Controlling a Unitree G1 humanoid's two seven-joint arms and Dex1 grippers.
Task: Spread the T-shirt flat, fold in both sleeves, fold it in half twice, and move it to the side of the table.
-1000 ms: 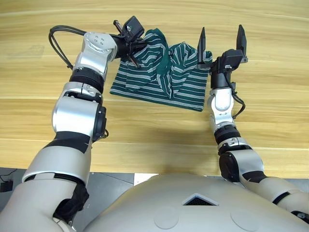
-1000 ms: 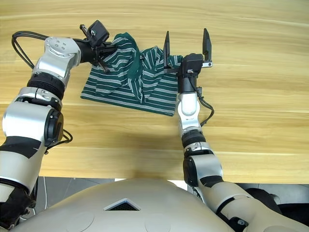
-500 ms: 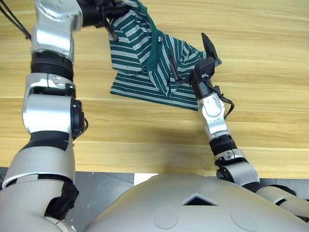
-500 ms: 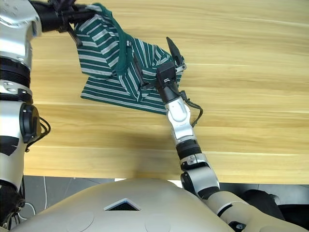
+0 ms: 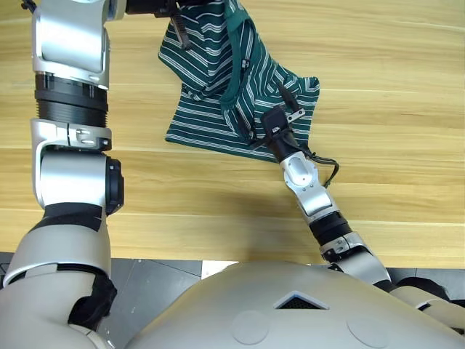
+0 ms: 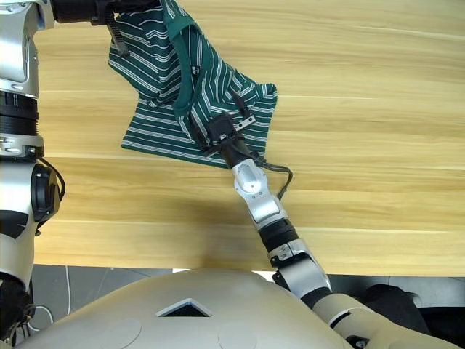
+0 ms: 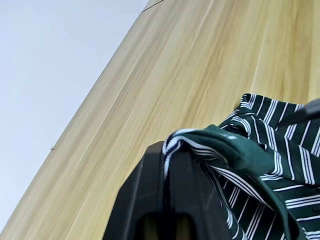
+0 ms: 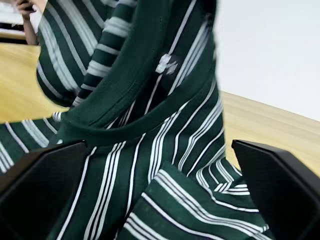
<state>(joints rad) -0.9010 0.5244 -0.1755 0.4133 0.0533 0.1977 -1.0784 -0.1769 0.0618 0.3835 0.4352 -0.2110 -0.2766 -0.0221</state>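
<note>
T-shirt [image 5: 211, 80] hangs bunched, its far part lifted off the table [image 5: 385, 65] by the left gripper [image 6: 116, 18], whose jaws pinch a rolled edge; its near hem lies on the wood; the right gripper [image 5: 280, 120] sits at the shirt's middle, jaws spread with cloth between them, gripping nothing; closing there may catch several layers, so pulling apart would twist the shirt rather than spread it; the small pinch could also slip.
</note>
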